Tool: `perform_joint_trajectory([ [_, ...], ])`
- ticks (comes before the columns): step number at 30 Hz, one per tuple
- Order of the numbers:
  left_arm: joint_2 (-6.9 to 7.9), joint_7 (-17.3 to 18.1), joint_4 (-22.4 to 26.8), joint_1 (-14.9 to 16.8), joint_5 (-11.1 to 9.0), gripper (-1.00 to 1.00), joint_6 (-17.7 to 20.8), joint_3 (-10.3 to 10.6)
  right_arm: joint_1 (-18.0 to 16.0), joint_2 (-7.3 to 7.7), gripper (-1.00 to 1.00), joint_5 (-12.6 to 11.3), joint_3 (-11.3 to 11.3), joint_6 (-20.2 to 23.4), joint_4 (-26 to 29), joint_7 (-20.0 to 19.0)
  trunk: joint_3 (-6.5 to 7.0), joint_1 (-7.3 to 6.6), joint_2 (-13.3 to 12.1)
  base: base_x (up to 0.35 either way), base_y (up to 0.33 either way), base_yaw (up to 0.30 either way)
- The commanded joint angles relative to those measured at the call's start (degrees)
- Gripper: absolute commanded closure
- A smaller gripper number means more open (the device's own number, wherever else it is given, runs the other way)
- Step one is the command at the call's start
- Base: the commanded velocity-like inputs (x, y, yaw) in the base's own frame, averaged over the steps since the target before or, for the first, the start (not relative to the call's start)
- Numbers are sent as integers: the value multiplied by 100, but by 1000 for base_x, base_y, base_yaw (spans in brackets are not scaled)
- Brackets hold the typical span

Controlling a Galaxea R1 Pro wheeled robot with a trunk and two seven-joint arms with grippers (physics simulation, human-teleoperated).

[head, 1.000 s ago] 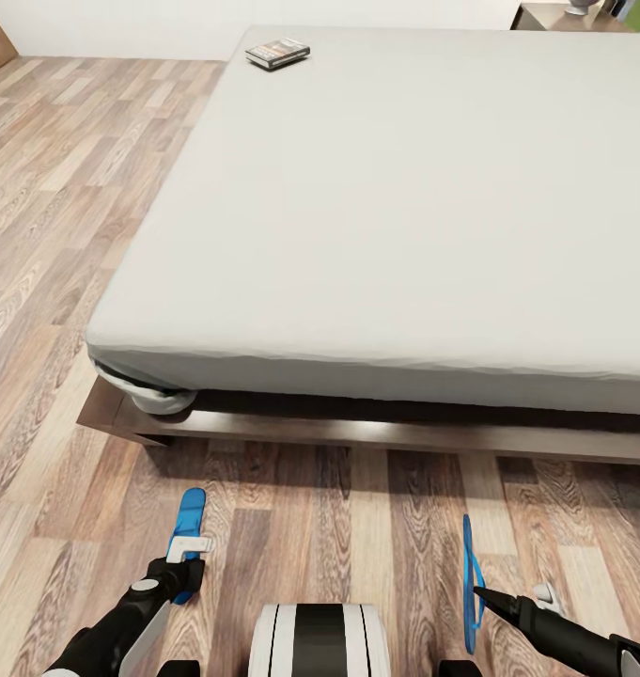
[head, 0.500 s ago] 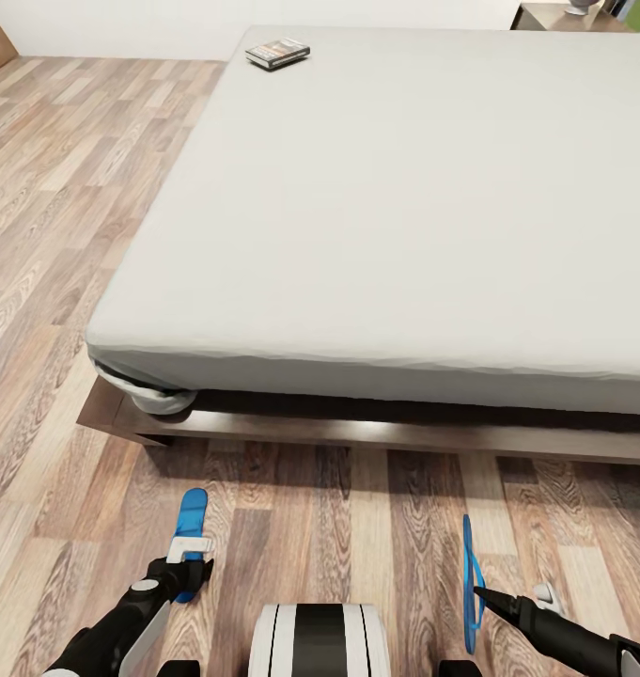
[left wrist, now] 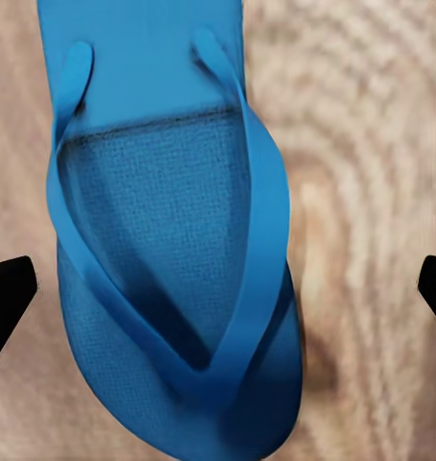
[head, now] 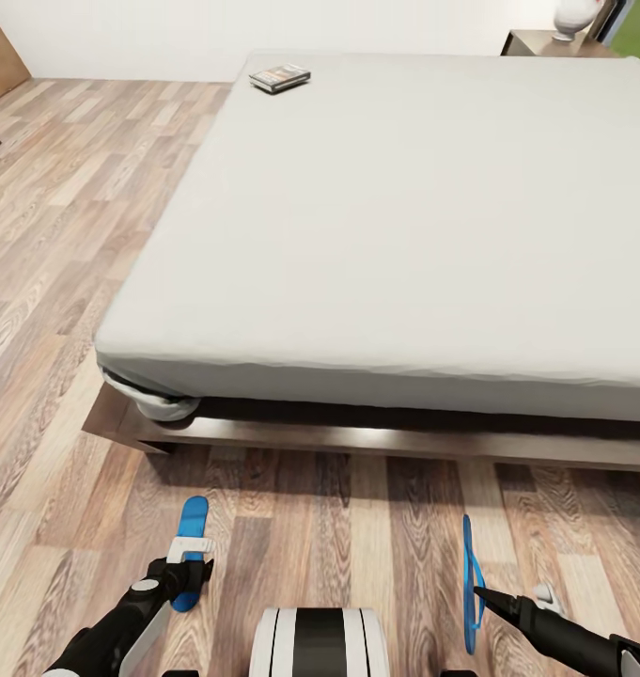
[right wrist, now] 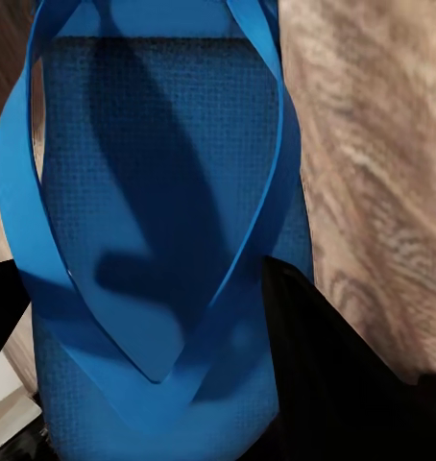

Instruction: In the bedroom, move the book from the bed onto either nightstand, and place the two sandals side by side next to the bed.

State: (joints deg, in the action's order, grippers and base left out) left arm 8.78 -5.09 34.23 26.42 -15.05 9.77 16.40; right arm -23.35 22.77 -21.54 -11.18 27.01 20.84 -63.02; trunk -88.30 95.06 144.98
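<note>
The left gripper hangs spread wide over the left sandal, which lies flat on the plank floor with its long axis pointing at the bed, and in the left wrist view the fingertips stand clear on either side of its sole. The right gripper is clamped on the right sandal, held up on edge, well apart from its mate and parallel to it. Closing that sideways gap looks like the next job; the book waits on the bed's far corner.
</note>
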Motion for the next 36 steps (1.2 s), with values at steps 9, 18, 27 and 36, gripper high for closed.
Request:
perform_joint_trajectory([
  [9, 10, -53, 20, 1, -60, -100, 25, 54, -2, 0, 100, -17, -7, 50, -1, 0, 20, -3, 0, 0, 0, 0],
  [18, 9, -53, 14, 4, -60, -100, 25, 48, -3, 0, 100, -17, -7, 50, -1, 1, 175, -21, -10, 0, 0, 0],
  [27, 19, -11, 37, 2, -70, -100, 32, 34, -1, 0, 100, -17, -7, 50, -1, 5, 175, -21, -10, 0, 0, 0],
  [36, 622, 2839, 249, 1, -67, -100, 517, -886, -2, -5, 100, -17, -7, 47, -1, 9, 175, -21, -10, 0, 0, 0],
])
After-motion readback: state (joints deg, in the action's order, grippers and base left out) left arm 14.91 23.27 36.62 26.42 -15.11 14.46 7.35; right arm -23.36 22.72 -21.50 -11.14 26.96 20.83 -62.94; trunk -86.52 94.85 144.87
